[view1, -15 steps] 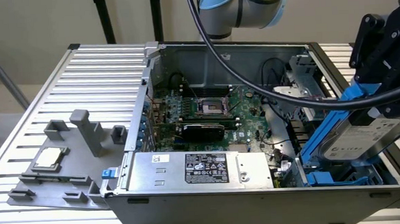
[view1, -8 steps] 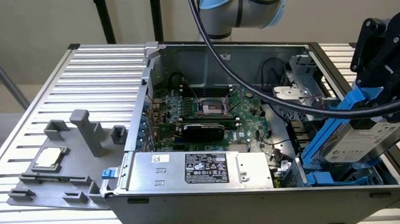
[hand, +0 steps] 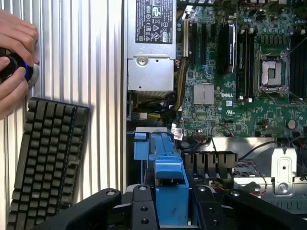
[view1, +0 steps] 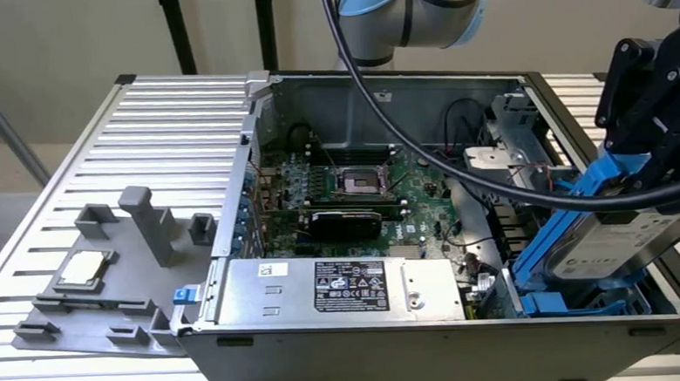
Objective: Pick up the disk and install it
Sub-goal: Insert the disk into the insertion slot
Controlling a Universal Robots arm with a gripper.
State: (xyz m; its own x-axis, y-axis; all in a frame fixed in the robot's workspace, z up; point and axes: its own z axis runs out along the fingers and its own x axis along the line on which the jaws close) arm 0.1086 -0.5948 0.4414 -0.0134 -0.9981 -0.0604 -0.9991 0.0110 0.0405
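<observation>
Disk (view1: pixel 614 248) pick-up looks done: the gripper (view1: pixel 648 170) is clamped on the upper end of its blue carrier, and the drive hangs tilted at the computer case's (view1: pixel 442 347) corner farthest from the CPU chip. Installation is not finished. The disk's lower end reaches down to the blue drive cage (view1: pixel 555 303) inside that corner, while its upper end stands above the case rim. Whether the lower end has entered the cage I cannot tell. In the wrist view the carrier (hand: pixel 168 177) sits between the gripper's black fingers (hand: pixel 144 208), pointing into the case.

The open case holds the motherboard (view1: pixel 351 168) with an empty CPU socket (view1: pixel 360 186), the power supply (view1: pixel 345 284) along its front wall, and the drive cage. Outside the case, a grey fixture (view1: pixel 102 321) on the slatted desk (view1: pixel 173 112) carries the square CPU chip (view1: pixel 82 269). A keyboard (hand: pixel 48 153) also lies beside the case, near a person's hand (hand: pixel 14 38).
</observation>
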